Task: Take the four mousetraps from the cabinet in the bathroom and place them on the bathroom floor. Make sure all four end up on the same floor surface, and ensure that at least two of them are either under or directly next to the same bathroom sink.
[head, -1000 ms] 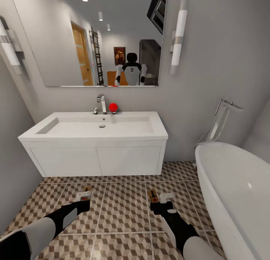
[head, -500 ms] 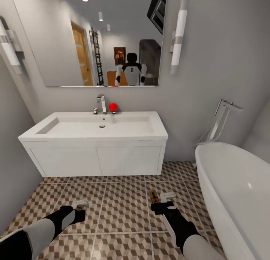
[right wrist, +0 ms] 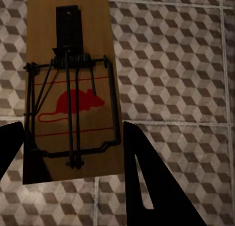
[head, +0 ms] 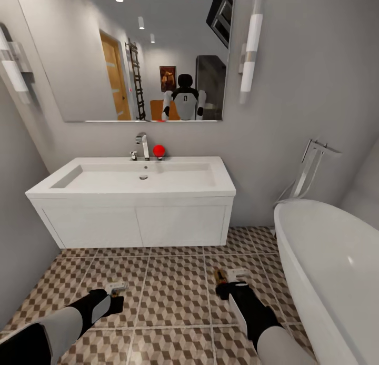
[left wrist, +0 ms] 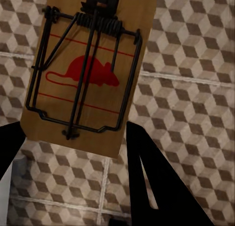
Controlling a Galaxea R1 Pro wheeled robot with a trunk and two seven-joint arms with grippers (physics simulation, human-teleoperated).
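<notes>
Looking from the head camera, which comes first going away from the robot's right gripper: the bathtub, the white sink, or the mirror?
From the right gripper:
1. Bathtub, just to its right.
2. Sink, ahead and leftward.
3. Mirror, on the wall above the sink.
</notes>
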